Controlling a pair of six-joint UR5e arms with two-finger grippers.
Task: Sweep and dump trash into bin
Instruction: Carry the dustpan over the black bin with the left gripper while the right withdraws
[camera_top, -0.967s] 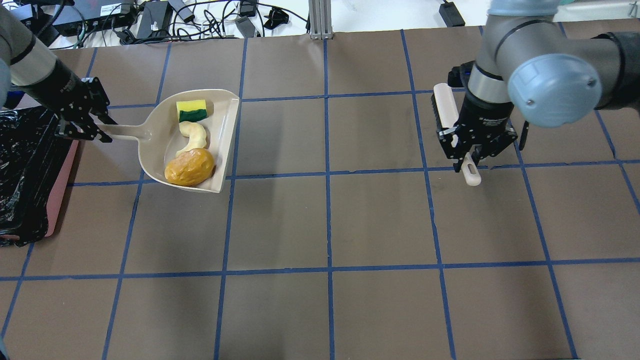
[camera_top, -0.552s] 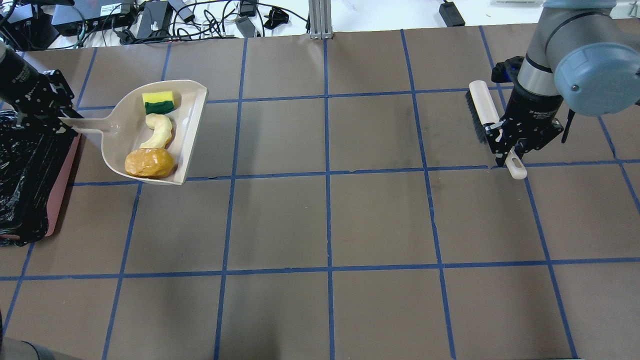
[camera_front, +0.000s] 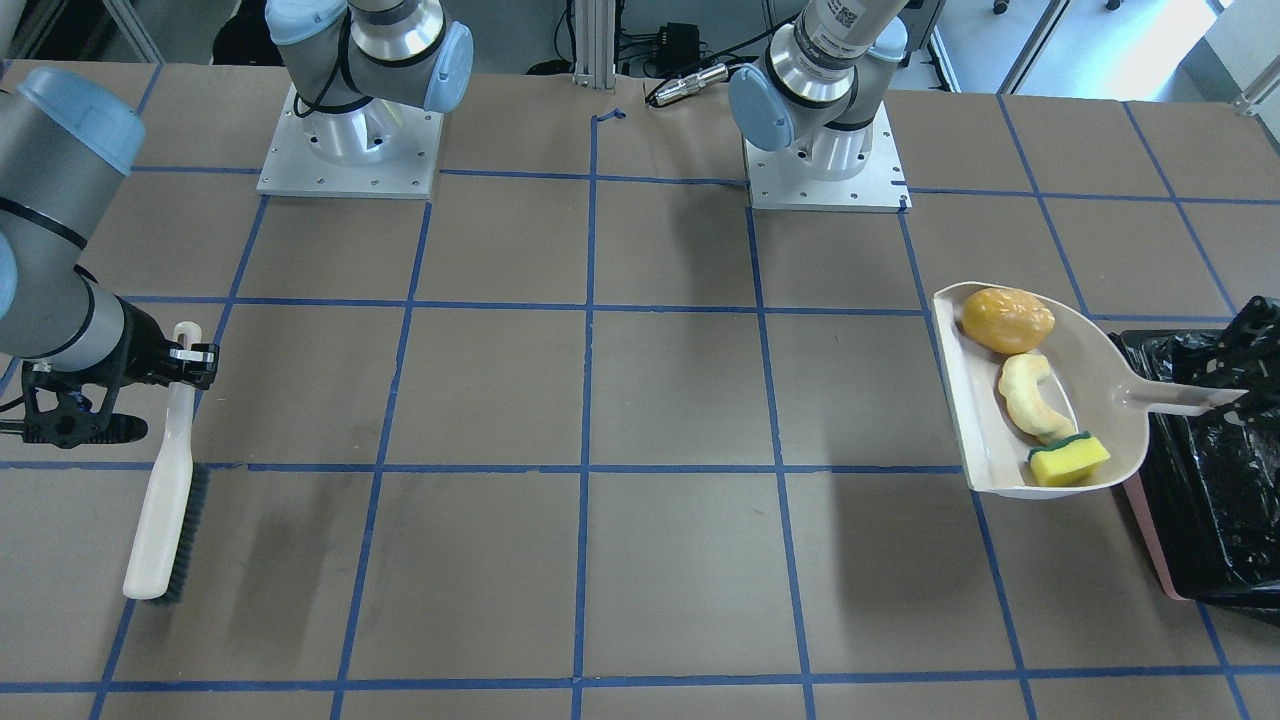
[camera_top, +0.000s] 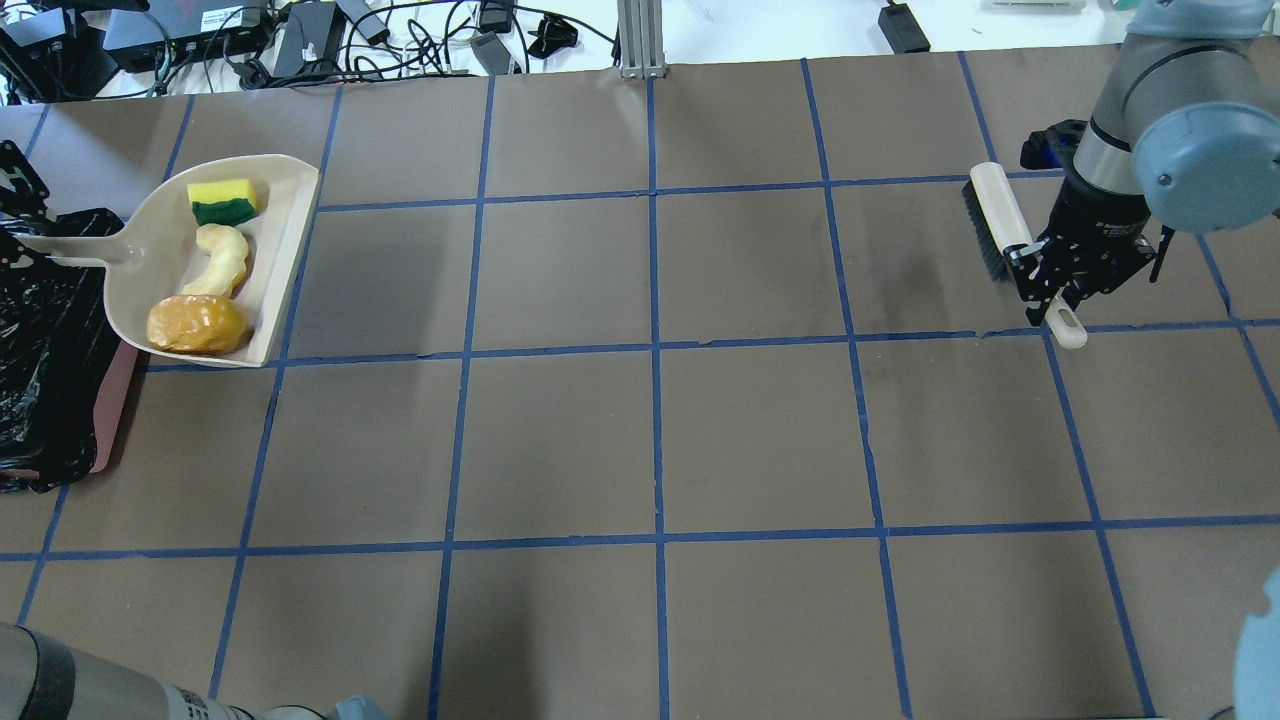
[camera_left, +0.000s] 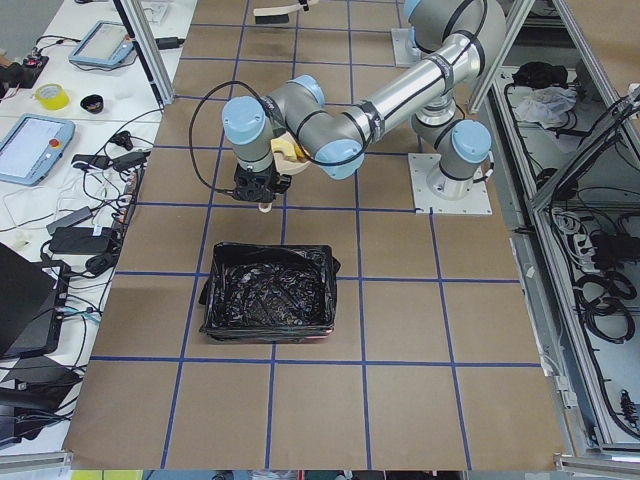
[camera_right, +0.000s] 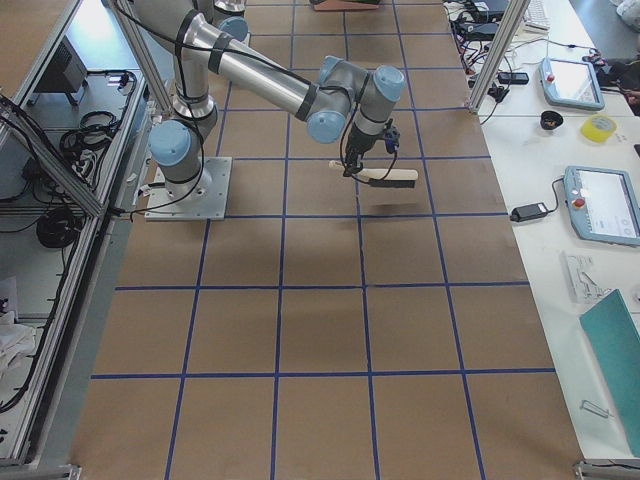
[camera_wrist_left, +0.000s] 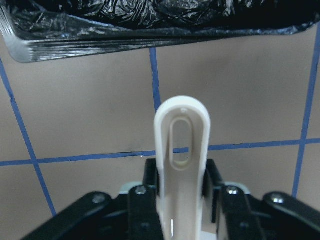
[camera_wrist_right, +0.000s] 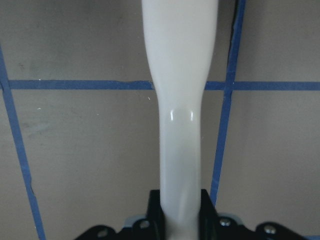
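Beige dustpan (camera_front: 1105, 365) rode in the front view, its handle (camera_front: 1170, 400) pinched by the left gripper (camera_front: 1236, 396), with the potato lump (camera_front: 1007, 320), melon slice (camera_front: 1030, 400) and sponge (camera_front: 1068, 460) just out from its fingertips. Overhead, the dustpan had slid closer to the bin (camera_top: 112, 405) beside that gripper. The right gripper (camera_top: 1055, 300), clamped on the brush (camera_top: 992, 205), had backed further off. Left wrist: bin just past the handle tip, so tipping looked next.
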